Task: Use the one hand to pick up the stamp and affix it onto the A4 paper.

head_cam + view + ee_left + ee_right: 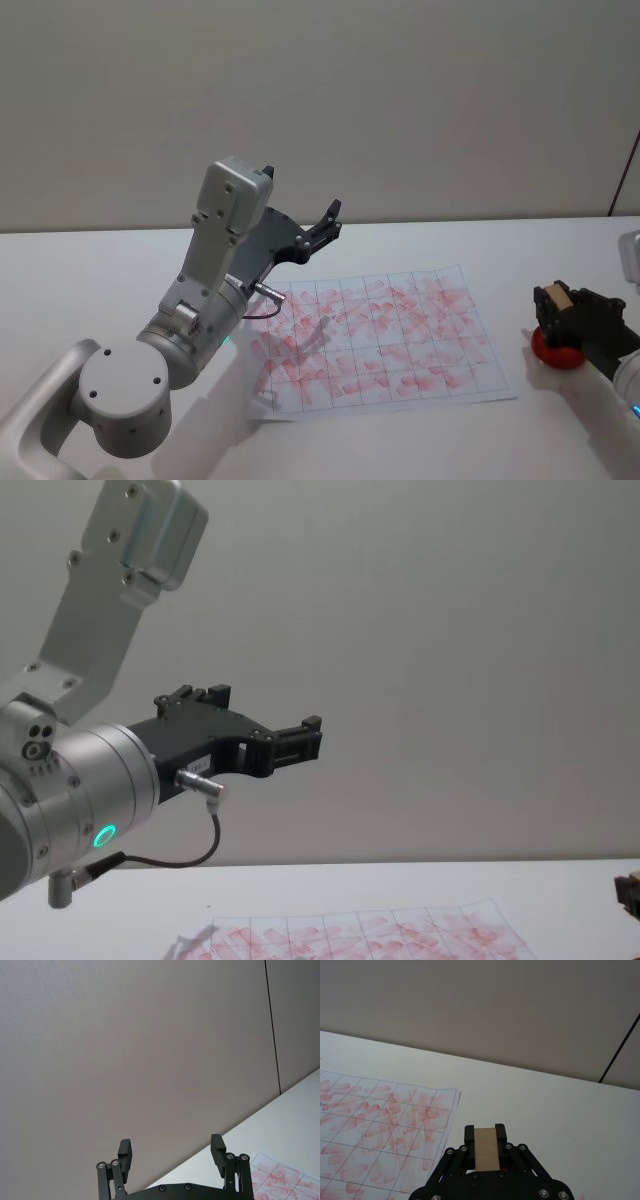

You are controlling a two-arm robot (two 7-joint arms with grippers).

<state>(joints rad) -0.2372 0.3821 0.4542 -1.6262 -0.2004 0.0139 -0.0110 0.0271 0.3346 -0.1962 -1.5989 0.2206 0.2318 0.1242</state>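
Note:
The stamp (558, 297), a small light-brown block, is held between the black fingers of my right gripper (556, 299) at the table's right side, just above a red ink pad (556, 353). In the right wrist view the stamp (485, 1149) fills the gap of the shut right gripper (485, 1133). The A4 paper (380, 335), gridded and smeared with red-pink marks, lies flat at the table's middle, to the left of that gripper and apart from it. My left gripper (330, 217) hangs raised above the paper's far left corner, open and holding nothing (171, 1146).
The big silver left arm (200, 300) with its green ring light (104, 834) rises over the paper's left edge (230, 935). Bare white table (560, 240) lies beyond and to the right of the paper. A plain wall stands behind.

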